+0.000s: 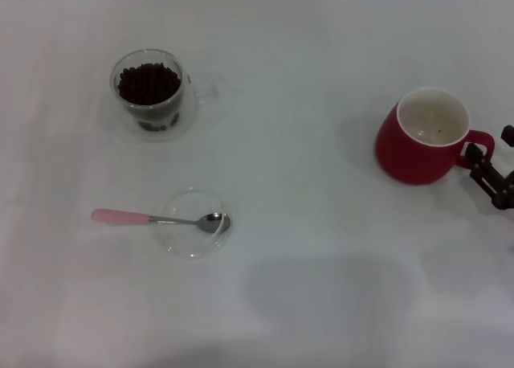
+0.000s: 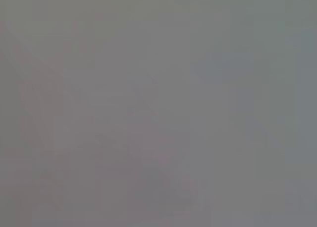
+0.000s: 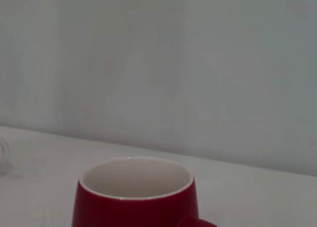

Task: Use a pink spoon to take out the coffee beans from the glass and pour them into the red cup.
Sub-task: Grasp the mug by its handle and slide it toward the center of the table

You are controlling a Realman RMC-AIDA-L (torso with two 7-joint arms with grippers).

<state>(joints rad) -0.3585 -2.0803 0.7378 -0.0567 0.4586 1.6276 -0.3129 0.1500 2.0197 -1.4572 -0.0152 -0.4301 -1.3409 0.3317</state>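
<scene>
Here, the right hand (image 1: 491, 173) sits at the red cup's (image 1: 423, 135) handle, its gripper part open and not yet gripping it. The pink spoon (image 1: 161, 218) rests across a glass dish (image 1: 195, 222), near the glass (image 1: 151, 93) of coffee beans (image 1: 148, 83).

White table (image 1: 321, 304), plain pale wall (image 3: 198, 63) behind, soft even light.

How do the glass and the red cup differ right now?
The glass is clear and holds coffee beans; the red cup is opaque red and looks nearly empty. The glass stands alone on the robot's left; the red cup stands on the right with the right gripper by its handle. Both stand upright with handles pointing right.
</scene>
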